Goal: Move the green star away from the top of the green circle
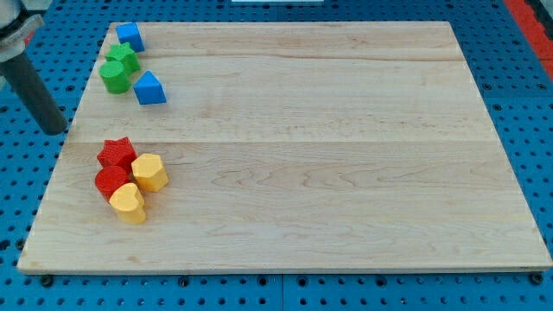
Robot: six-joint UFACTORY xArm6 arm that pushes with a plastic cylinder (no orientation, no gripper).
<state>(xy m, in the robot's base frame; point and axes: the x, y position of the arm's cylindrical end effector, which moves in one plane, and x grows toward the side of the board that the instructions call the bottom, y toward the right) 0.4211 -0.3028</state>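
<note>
Direction is what matters: green star [123, 56] sits in the upper left of the frame, touching the upper edge of the green circle [113, 76], with a blue block [130, 36] just above it and a blue triangular block [149, 88] to the lower right. My tip [55, 127] rests off the tabletop [328, 155], left of and below the pair. No pincer exists on this rod, so nothing is held. Pushing the star rightward probably needs an approach from its left.

My rod slants down from the view's top-left corner, dark and straight, leaning toward the view's right as it descends. My tip [57, 130] sits at its lower end, touching no block.
</note>
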